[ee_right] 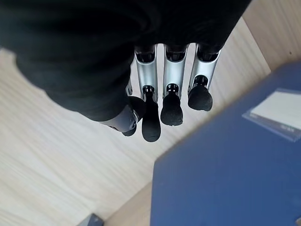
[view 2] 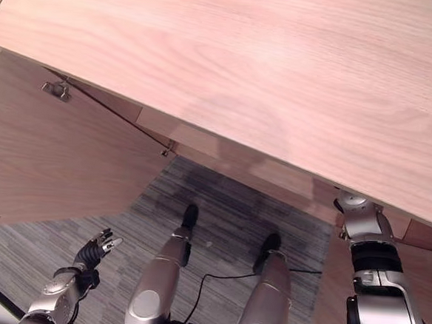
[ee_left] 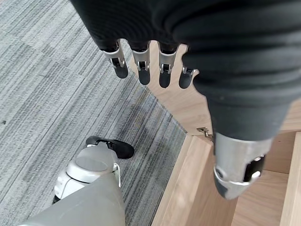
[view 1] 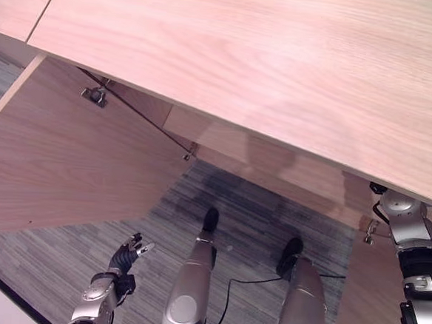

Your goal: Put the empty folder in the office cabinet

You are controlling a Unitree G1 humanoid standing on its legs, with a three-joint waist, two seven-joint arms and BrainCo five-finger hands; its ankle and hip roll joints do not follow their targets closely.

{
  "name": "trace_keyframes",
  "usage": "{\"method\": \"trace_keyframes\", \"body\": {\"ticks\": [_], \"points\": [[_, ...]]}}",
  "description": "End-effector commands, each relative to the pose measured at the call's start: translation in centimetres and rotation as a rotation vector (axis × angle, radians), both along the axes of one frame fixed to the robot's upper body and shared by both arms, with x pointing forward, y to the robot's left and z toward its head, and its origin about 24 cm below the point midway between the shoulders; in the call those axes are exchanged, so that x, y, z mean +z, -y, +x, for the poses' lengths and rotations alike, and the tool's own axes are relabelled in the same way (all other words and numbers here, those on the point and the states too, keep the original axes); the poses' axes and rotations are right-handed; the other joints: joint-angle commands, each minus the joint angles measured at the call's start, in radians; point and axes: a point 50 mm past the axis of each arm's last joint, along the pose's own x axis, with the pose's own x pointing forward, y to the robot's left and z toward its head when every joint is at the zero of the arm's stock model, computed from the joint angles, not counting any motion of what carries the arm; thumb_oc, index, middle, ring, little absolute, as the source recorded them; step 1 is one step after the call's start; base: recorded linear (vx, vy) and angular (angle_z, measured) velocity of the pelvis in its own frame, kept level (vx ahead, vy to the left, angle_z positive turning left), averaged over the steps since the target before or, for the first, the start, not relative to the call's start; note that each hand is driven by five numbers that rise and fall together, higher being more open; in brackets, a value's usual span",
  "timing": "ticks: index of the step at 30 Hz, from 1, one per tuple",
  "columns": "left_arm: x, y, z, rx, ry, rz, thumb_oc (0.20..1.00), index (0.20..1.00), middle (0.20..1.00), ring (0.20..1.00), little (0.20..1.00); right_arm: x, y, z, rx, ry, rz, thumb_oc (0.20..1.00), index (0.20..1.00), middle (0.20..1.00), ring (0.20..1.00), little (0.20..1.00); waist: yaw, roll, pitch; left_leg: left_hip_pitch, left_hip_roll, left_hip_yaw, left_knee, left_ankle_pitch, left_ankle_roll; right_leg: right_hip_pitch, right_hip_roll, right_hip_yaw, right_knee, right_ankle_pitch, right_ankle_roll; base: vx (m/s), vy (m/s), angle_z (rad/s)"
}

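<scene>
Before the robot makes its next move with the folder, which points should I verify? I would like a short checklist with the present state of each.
1. Cabinet door open: ok, it swings out under the wooden top.
2. Blue folder located: ok, it lies on a wooden surface beside the right hand.
3. Right hand free of the folder: ok, fingers straight, not curled round it.
4. Left hand empty: ok, relaxed fingers over the carpet.
5. Folder fully inside the cabinet: cannot tell.
</scene>
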Motion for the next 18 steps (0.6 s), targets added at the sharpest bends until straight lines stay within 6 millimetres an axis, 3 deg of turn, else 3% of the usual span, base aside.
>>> {"method": "trace_keyframes", "body": {"ticks": [1, 8, 13, 18], "points": [[0.1, -1.7, -1.2, -0.036, -0.029, 0.080, 1.000, 1.000, 1.000, 1.000, 1.000, 2.1, -0.1, 0.4, 0.015, 0.050, -0.068, 0.200, 0.200, 0.200, 0.200, 0.200, 0.006, -0.004, -0.031, -0.003, 0.003, -0.018, 0.003, -0.054, 0.007, 0.088, -0.010, 0.028, -0.091, -0.004, 0.081, 0.00, 0.000, 0.00], [0.1, -1.6, -1.2, -0.037, -0.029, 0.073, 1.000, 1.000, 1.000, 1.000, 1.000, 0.2, -0.7, 1.7, 0.041, -0.055, -0.009, 0.200, 0.200, 0.200, 0.200, 0.200, 0.016, 0.003, -0.027, -0.017, -0.002, -0.023, 0.023, -0.057, 0.010, 0.080, -0.014, 0.032, -0.077, -0.005, 0.078, 0.00, 0.000, 0.00], [0.2, -1.7, -1.1, -0.042, -0.028, 0.078, 1.000, 1.000, 1.000, 1.000, 1.000, -2.1, -0.3, 2.1, 0.030, -0.161, 0.069, 0.200, 0.200, 0.200, 0.200, 0.200, 0.025, 0.011, -0.023, -0.026, -0.006, -0.023, 0.029, -0.056, 0.010, 0.078, -0.015, 0.029, -0.071, -0.007, 0.075, 0.00, 0.000, 0.00], [0.3, -2.0, -1.0, -0.040, -0.028, 0.083, 1.000, 1.000, 1.000, 1.000, 1.000, -3.2, 0.0, 2.5, 0.021, -0.219, 0.139, 0.200, 0.200, 0.200, 0.200, 0.200, 0.034, 0.017, -0.020, -0.033, -0.008, -0.027, 0.037, -0.055, 0.011, 0.074, -0.018, 0.027, -0.066, -0.007, 0.074, 0.00, 0.000, 0.00]]}}
